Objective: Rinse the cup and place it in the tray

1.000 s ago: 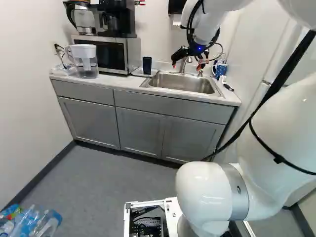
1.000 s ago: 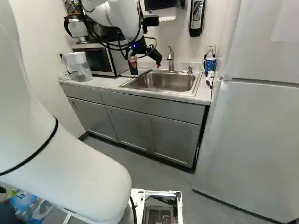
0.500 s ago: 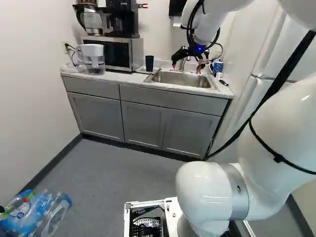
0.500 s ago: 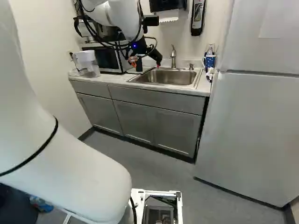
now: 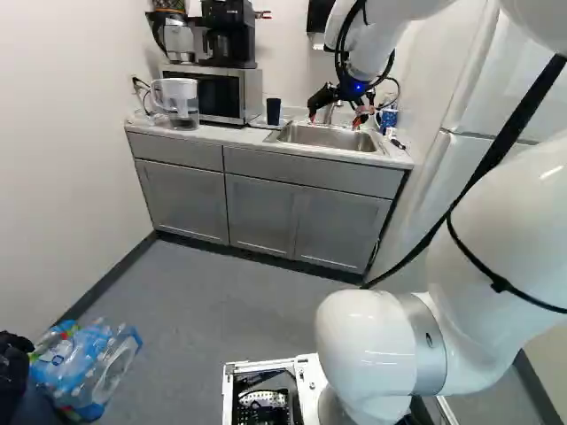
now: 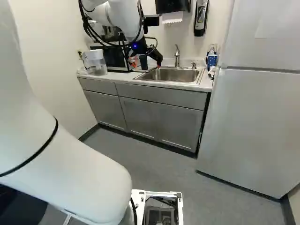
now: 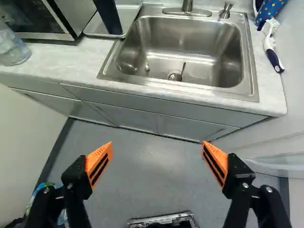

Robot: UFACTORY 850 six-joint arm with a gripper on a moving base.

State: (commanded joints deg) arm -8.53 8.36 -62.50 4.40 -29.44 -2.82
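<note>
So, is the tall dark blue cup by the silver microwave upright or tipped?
Upright: the cup stands on end on the flat grey tray beside the rectangular steel sink.

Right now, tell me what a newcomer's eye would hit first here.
Probably the bulky white arm, filling the right of the left base view. Next, the open gripper with its orange pads, the steel sink ahead of it. Then the plastic bottles at the lower left of the left base view.

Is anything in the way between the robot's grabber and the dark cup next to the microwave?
Nothing visible stands between the open gripper and the dark cup. The microwave is beside the cup, not in between.
</note>
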